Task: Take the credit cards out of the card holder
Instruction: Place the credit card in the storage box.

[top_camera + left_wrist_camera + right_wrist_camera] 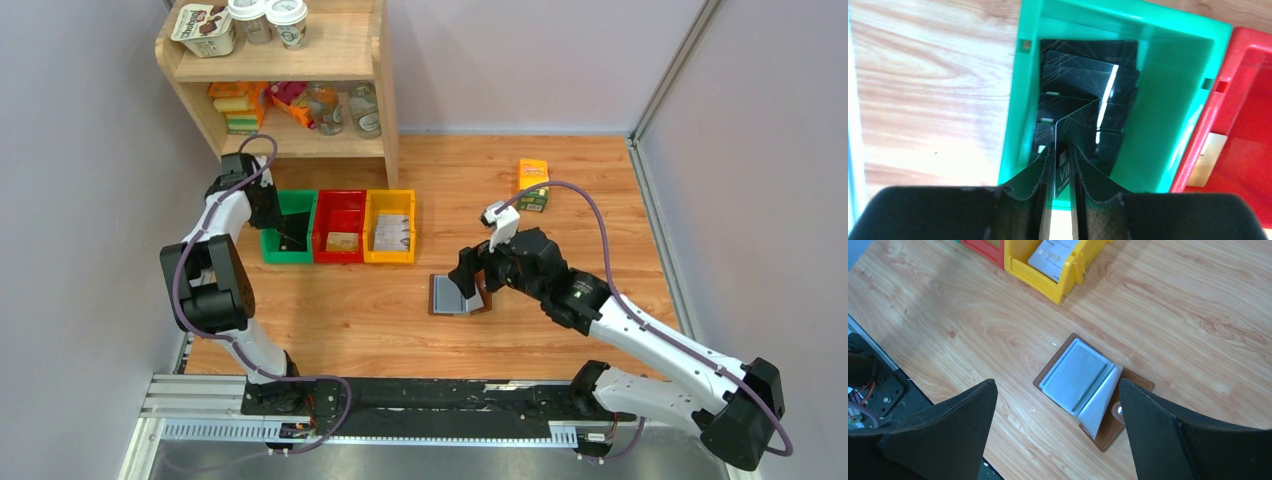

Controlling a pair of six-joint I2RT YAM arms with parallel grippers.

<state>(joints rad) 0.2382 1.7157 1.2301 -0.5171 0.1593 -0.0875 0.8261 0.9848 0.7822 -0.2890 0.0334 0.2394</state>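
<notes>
The brown card holder [1128, 412] lies open on the table with its pale grey-blue sleeves [1075, 380] fanned up; the sleeves that show look empty. It also shows in the top view [447, 298]. My right gripper [1058, 382] is open and empty, hovering above the holder with a finger on each side; in the top view this gripper [470, 280] is just over it. My left gripper [1060, 160] is shut on a dark credit card [1075, 122], held on edge over the green bin [1168, 30]. Several dark credit cards [1088, 75] lie in that bin.
A red bin [340, 256] and a yellow bin [390, 257] stand right of the green bin [285, 257]; the yellow one holds a pale VIP card [1050, 257]. An orange-green carton [533, 183] lies at the back right. A wooden shelf [385, 110] stands at the back left.
</notes>
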